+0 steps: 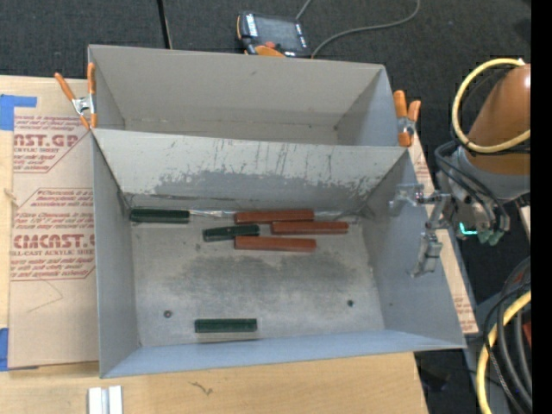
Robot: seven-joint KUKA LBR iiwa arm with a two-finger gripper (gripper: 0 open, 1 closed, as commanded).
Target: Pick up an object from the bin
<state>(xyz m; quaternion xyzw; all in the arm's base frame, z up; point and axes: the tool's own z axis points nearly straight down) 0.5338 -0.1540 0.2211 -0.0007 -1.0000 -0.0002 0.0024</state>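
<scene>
An orange rounded cover (pixel 511 115) is bulging smoothly, and a yellow cable (pixel 467 102) is looping round it. Below, dark cables (pixel 466 175) are bunching with a teal light (pixel 468 228) glowing among them, and the gripper (pixel 423 264) is showing slim grey metal.

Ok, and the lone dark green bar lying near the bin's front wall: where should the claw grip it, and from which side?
Probably at its middle, across the narrow width, coming straight down from above. The dark green bar lies flat and alone on the bin floor, with bare floor along both long sides, so the claw should have room to straddle it there.
</scene>
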